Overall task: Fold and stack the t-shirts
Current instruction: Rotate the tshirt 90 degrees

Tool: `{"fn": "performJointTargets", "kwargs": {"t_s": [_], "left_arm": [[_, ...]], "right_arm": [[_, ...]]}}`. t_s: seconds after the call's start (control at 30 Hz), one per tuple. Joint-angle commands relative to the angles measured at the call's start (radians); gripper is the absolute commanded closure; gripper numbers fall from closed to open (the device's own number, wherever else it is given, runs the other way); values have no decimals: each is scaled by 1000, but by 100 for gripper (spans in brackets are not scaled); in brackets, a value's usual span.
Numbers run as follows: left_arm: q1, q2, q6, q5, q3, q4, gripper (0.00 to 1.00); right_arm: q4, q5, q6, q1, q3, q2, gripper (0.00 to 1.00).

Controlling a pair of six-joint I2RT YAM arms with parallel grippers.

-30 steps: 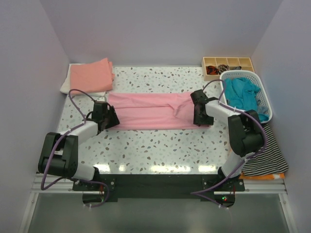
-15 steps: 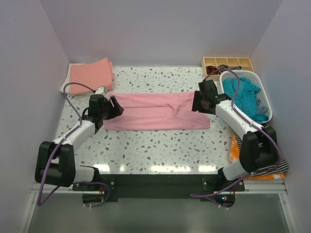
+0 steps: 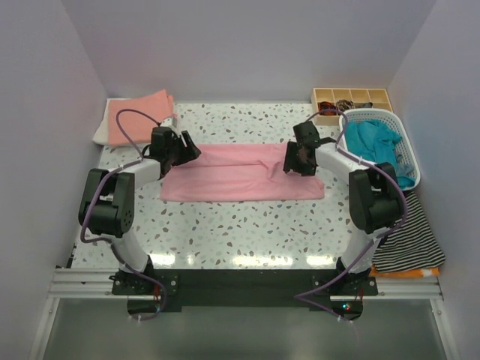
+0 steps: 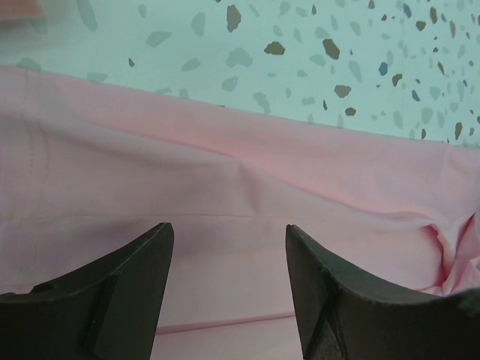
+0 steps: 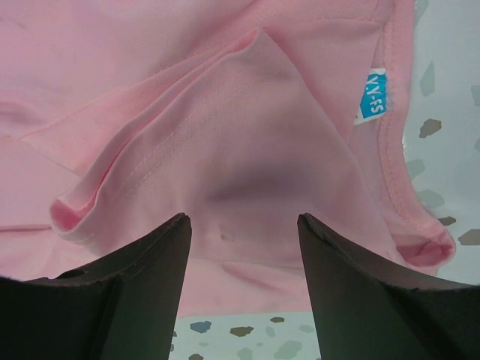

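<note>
1. Pink tee (image 3: 240, 172) lies as a long band across the bench (image 3: 225, 232).
2. Left end effector (image 3: 184, 147), spread, hovers at its far-left corner.
3. Right end effector (image 3: 294, 159), spread, hovers over its right end near the label (image 5: 370, 97).

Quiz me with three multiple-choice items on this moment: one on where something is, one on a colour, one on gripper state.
1. Where is the teal t-shirt?
A) in the white basket
B) on the far-left stack
C) under the left arm

2. What colour is the spread-out t-shirt?
A) white
B) light pink
C) striped

3. How do the left gripper and right gripper stand?
A) both shut on cloth
B) one open, one shut
C) both open

Answers:
1. A, teal cloth fills the basket at the right.
2. B, pink cloth spans the middle between the arms.
3. C, each wrist view shows the jaws apart over the shirt, clamping nothing.
</note>
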Motion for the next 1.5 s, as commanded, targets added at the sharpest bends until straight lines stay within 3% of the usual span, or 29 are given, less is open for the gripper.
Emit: {"fn": "performJointTargets", "kwargs": {"t_s": [0.0, 0.2, 0.53, 0.77, 0.93, 1.07, 1.23, 1.33, 1.47], "left_arm": [[-5, 34, -19, 30, -4, 60, 34], [-17, 17, -66, 34, -110, 17, 35], [-122, -169, -145, 39, -352, -50, 35], [-304, -253, -208, 111, -453, -128, 35], [-422, -267, -246, 267, -472, -113, 35], [-461, -275, -222, 292, -411, -122, 36], [-461, -361, -89, 104, -209, -291, 34], [-453, -390, -31, -7, -89, -352, 32], [-424, -358, 54, -50, 25, -262, 28]], "right_arm": [[2, -5, 28, -4, 91, 41, 37], [-89, -22, 15, -3, 243, 200, 37], [-219, -108, -31, -3, 573, 464, 37], [-374, -370, -123, 6, 999, 752, 36], [-338, -597, -128, 3, 1269, 884, 29], [-136, -723, -44, -27, 1190, 810, 29], [235, -774, 11, -104, 894, 532, 27], [300, -764, -4, -147, 767, 371, 27], [284, -685, -48, -159, 579, 173, 27]]}}
